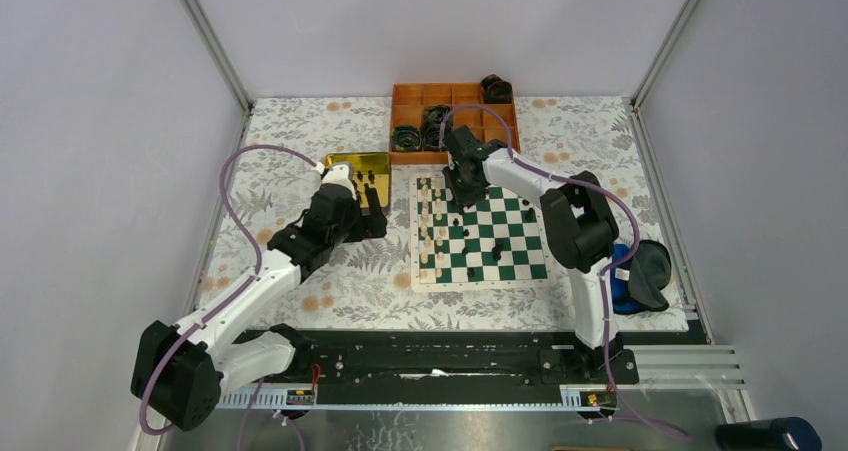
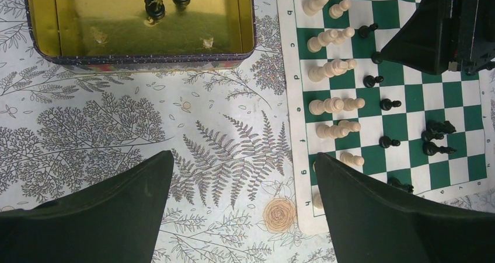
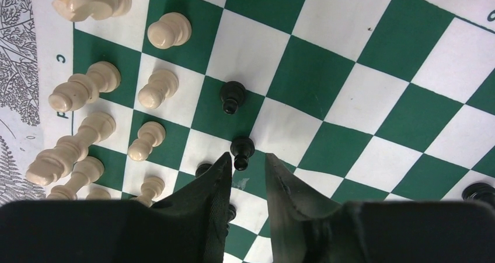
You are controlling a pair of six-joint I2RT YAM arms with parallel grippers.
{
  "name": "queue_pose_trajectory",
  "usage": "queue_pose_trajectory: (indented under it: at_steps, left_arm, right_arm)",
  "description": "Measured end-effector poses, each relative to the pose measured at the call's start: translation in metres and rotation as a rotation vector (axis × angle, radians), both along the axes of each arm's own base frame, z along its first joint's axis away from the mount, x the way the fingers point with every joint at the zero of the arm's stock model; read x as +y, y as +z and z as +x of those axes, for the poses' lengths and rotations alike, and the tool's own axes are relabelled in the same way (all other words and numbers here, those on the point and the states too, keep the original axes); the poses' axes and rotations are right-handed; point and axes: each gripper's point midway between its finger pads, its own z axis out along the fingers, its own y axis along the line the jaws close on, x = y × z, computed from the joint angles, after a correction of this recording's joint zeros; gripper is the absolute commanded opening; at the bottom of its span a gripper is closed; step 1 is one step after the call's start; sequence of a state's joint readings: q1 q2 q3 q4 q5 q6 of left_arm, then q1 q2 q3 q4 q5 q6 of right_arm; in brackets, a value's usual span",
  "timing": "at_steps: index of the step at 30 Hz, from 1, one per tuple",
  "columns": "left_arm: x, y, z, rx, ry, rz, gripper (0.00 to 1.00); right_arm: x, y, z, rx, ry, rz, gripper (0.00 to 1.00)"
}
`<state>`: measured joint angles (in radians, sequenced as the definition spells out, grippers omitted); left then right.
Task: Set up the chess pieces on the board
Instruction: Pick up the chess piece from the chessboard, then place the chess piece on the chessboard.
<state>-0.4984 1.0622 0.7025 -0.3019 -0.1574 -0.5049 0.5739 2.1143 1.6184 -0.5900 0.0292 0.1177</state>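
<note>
Black right gripper (image 3: 246,157) hovered slightly parted over a black pawn (image 3: 241,146) on the board (image 3: 309,65), left gripper (image 2: 244,158) gaped wide above the tabletop (image 2: 117,129).

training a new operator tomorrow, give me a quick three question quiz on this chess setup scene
1. True or false: the left gripper holds a chess piece.
2. How many black pieces are in the yellow tin?
3. Which line the board edge nearest the tin: A black pieces, B cream-white pieces?
Key: 1 false; 2 two; 3 B.
</note>
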Motion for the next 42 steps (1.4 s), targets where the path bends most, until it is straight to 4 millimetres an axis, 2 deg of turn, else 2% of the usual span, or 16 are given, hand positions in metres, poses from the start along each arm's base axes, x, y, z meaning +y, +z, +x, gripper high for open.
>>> queue_pose_trajectory:
  at_steps: [5,14,21,28,36,42]
  left_arm:
    - [0.000,0.000,0.001,-0.002,-0.003,0.003,0.99]
    - [0.000,0.000,0.001,-0.003,-0.002,0.005,0.99]
    - [0.000,0.000,0.001,-0.003,-0.002,0.005,0.99]
    - [0.000,0.000,0.001,-0.004,-0.002,0.005,0.99]
    - [0.000,0.000,0.001,-0.004,-0.002,0.006,0.99]
    - [0.000,-0.002,0.001,0.000,-0.004,0.011,0.99]
  right_arm:
    - [0.003,0.001,-0.001,0.005,0.004,0.013,0.20]
    - [0.003,0.001,-0.001,0.006,0.003,0.015,0.07]
    - [0.003,0.002,0.000,0.004,0.003,0.012,0.05]
    - [-0.003,0.011,0.009,-0.041,-0.017,-0.021,0.02]
    - [-0.025,0.027,0.021,-0.098,-0.071,-0.073,0.02]
    - [-0.063,0.029,0.039,-0.112,-0.167,-0.099,0.02]
